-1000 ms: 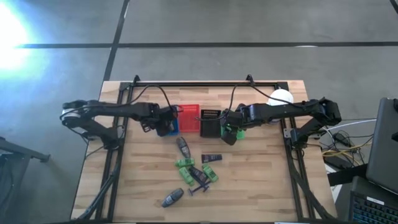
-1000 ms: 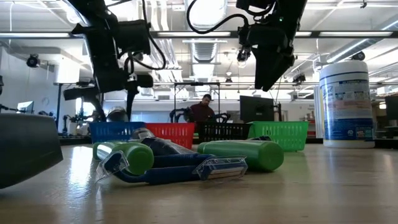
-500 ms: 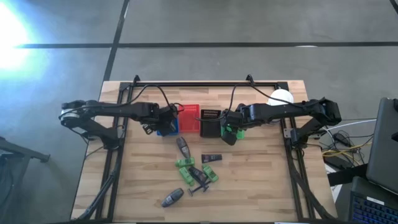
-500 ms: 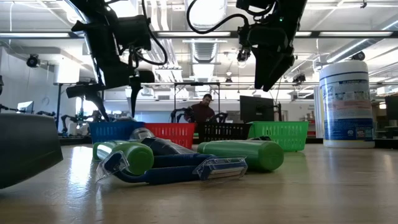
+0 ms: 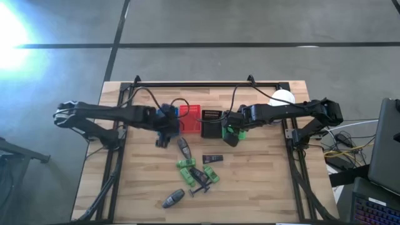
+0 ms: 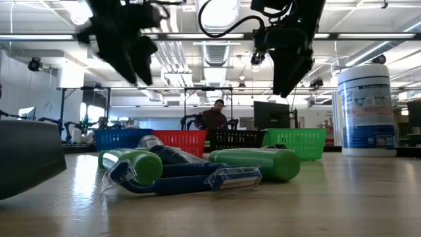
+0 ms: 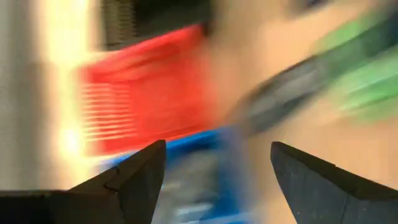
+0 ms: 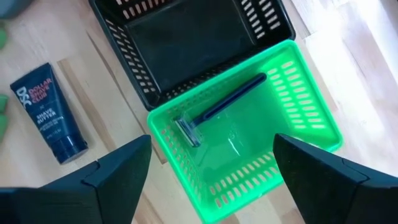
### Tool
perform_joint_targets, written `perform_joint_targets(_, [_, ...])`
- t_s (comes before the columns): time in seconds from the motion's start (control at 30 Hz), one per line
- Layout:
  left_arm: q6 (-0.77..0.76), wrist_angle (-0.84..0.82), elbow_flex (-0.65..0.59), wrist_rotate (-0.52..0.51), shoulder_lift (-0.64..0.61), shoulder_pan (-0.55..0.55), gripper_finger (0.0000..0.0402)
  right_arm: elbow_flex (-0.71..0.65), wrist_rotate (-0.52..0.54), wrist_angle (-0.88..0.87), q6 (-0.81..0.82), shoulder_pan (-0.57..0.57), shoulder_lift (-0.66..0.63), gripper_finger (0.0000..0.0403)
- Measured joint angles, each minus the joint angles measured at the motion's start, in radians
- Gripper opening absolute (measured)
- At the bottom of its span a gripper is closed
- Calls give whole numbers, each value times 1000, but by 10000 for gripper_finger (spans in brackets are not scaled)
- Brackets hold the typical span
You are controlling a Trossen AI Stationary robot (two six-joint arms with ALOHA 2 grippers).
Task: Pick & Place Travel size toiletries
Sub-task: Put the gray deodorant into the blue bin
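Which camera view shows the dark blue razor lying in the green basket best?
The right wrist view: it looks straight down into the green plastic basket at the dark blue razor, handle and head clear. The high view hides it under the right gripper; the low view shows only the basket's wall; the left wrist view misses it.

The left wrist view is all blurry, so the red basket (image 7: 146, 93) looks smeared. In the low view, the left arm (image 6: 122, 36) is blurry too.
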Motion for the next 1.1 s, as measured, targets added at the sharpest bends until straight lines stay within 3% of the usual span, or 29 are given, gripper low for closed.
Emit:
perform_joint_targets(0.07, [-203, 37, 12, 141, 3, -62, 290, 0, 0, -7, -14, 0, 0, 329])
perform_joint_targets(0.13, [-348, 72, 10, 197, 13, -137, 289, 0, 0, -7, -25, 0, 0, 333])
perform_joint_targets(0.33, [-551, 89, -3, 101, 68, -412, 298, 0, 3, -6, -60, 0, 0, 351])
perform_joint_targets(0.5, [-812, 157, -3, 84, 146, -551, 327, 0, 23, -5, -66, 0, 0, 362])
perform_joint_targets(0.6, [-871, 244, 8, 95, 211, -604, 351, 0, 46, -4, -67, 0, 0, 364])
perform_joint_targets(0.77, [-908, 249, 90, 169, 369, -654, 381, 0, 64, -7, -70, 0, 0, 364])
perform_joint_targets(0.93, [-925, 245, 197, 174, 504, -675, 383, -1, 67, -27, -66, 0, 0, 364])
perform_joint_targets(1.1, [-931, 233, 216, 122, 547, -682, 383, -2, 70, -27, -63, 0, 0, 364])
